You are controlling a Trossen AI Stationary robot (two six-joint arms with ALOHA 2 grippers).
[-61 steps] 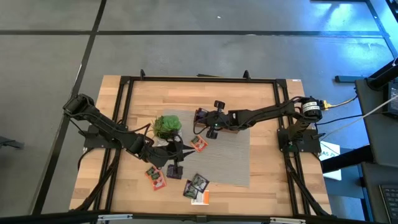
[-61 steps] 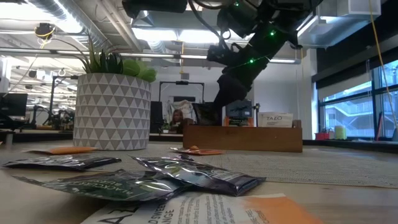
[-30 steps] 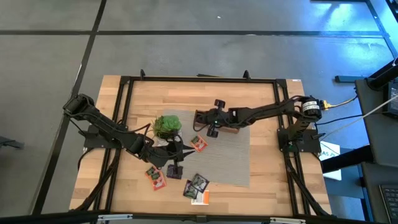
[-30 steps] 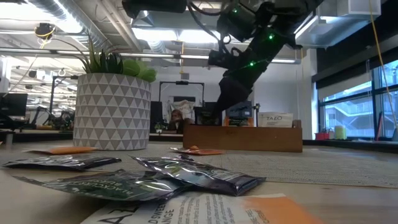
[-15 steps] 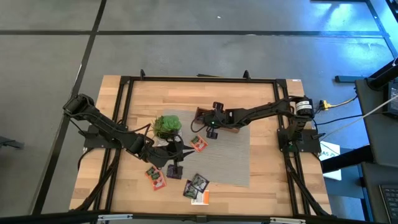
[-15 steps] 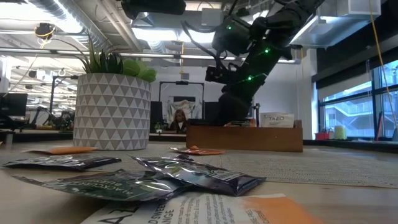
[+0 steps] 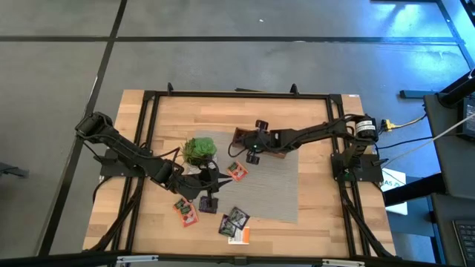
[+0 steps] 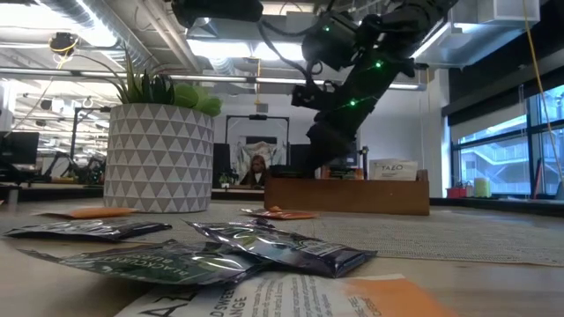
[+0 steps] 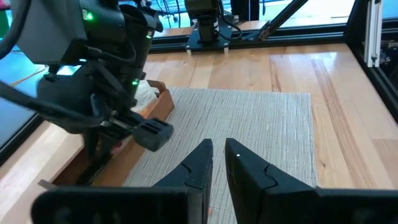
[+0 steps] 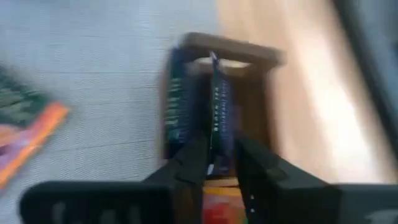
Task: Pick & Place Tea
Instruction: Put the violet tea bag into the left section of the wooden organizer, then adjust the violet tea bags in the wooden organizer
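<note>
The brown wooden box [image 7: 239, 136] stands on the woven mat [image 7: 274, 189] behind the middle of the table. My right gripper [image 7: 251, 152] reaches down into its end compartment [image 10: 230, 46]. There a dark purple tea sachet [image 10: 217, 106] stands on edge between the slightly parted fingers, and another dark sachet [image 10: 175, 99] stands beside it. My left gripper [image 7: 215, 180] hovers by the plant with its fingertips [image 9: 205, 152] a little apart and nothing between them. Loose tea sachets lie flat: an orange-red one [image 7: 237, 172], a dark one [image 7: 208, 202] and several more [image 7: 236, 220]. My right gripper has the dark purple sachet's near end [image 10: 216, 163] between its two fingers, which slant down from the table's right side. Whether the fingers touch it, I cannot tell. The sachet stands upright on edge inside the box's compartment.
A potted plant [image 7: 199, 150] in a patterned white pot [image 8: 159, 158] stands left of the box, close to my left gripper. Black frame rails [image 7: 148, 148] run along the table's sides. More sachets [image 7: 185, 211] lie toward the near edge.
My right gripper has sunk toward the wooden box, bringing the dark sachet down into the end compartment, and has shifted slightly toward the table's left edge.
</note>
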